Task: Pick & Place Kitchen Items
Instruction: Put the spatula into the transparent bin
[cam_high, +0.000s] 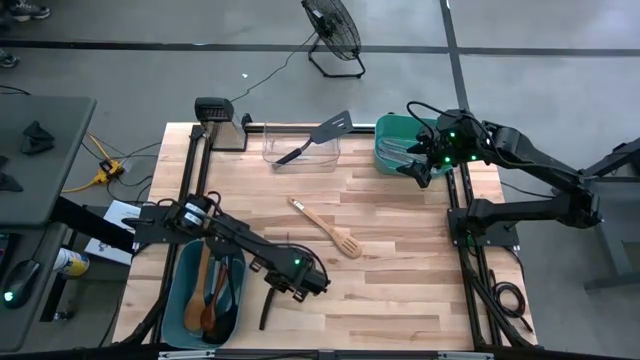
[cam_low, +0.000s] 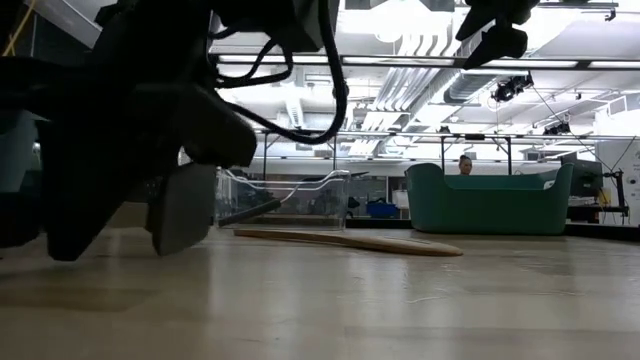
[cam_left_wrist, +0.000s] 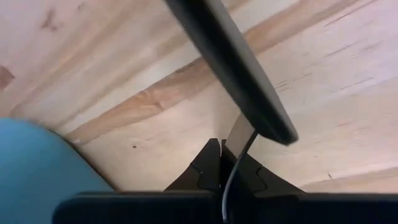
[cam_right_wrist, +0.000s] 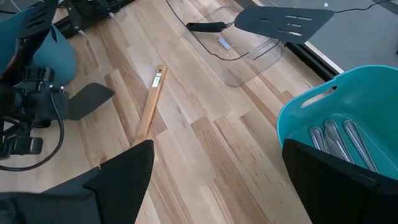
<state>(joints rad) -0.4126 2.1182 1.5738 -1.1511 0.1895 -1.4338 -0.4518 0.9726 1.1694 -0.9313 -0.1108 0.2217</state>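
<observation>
My left gripper (cam_high: 308, 280) is shut on a black turner near the table's front, just right of the teal tub (cam_high: 190, 300). The turner's handle (cam_high: 267, 306) runs toward the near edge, and its grey blade (cam_low: 185, 208) shows beside the gripper in the low view. A wooden slotted spatula (cam_high: 326, 229) lies flat mid-table. Another black turner (cam_high: 322, 134) leans on the clear bin's rim (cam_high: 300, 158). Silvery pieces (cam_right_wrist: 336, 140) lie in the green tub (cam_high: 398, 150). My right gripper (cam_right_wrist: 227, 186) hangs open above the table beside that tub. My left gripper pinches a thin grey part of the turner (cam_left_wrist: 239, 132) between its two fingers, where the black handle (cam_left_wrist: 242, 74) ends. The fingers come from above, pointing down, and lie across the turner. The blade stands tipped close over the table. Whether it touches the wood I cannot tell.
Wooden spoons (cam_high: 210, 295) lie in the teal tub at the front left. The clear bin stands at the far middle and the green tub at the far right. Bare wood lies between the spatula and the near edge. A floor fan (cam_high: 335, 30) stands beyond the table.
</observation>
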